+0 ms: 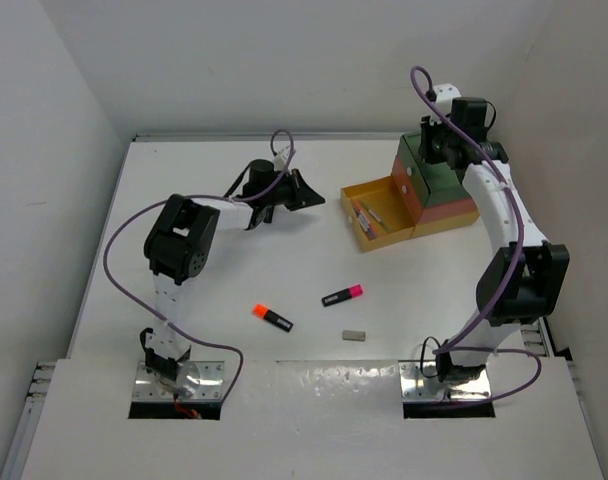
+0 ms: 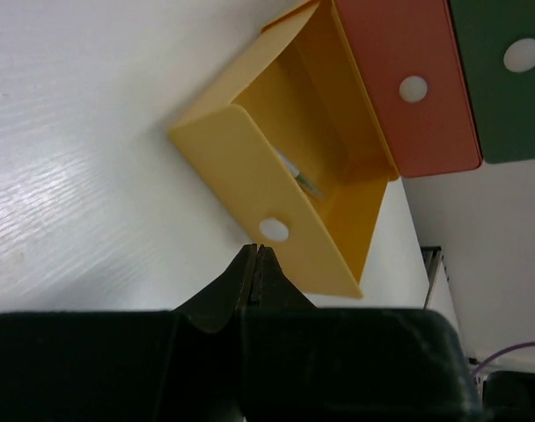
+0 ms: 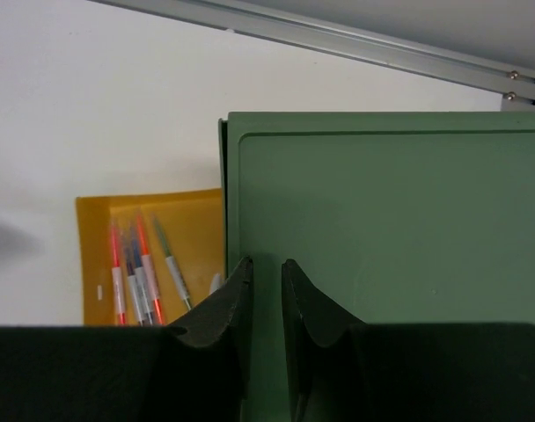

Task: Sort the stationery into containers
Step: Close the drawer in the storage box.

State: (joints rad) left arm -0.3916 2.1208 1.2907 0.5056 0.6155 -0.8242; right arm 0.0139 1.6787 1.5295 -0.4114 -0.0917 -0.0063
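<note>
Your left gripper point(image 2: 257, 255) is pinched closed and empty; your right gripper point(image 3: 265, 271) stands narrowly parted above the green drawer point(image 3: 391, 237).

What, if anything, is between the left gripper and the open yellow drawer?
Nothing visible. The left gripper, jaws shut, points at the front panel of the yellow drawer, with only bare table between them.

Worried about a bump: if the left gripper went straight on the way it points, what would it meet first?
Probably the front wall of the open yellow drawer, just ahead of the shut left gripper; the gap is hard to judge.
</note>
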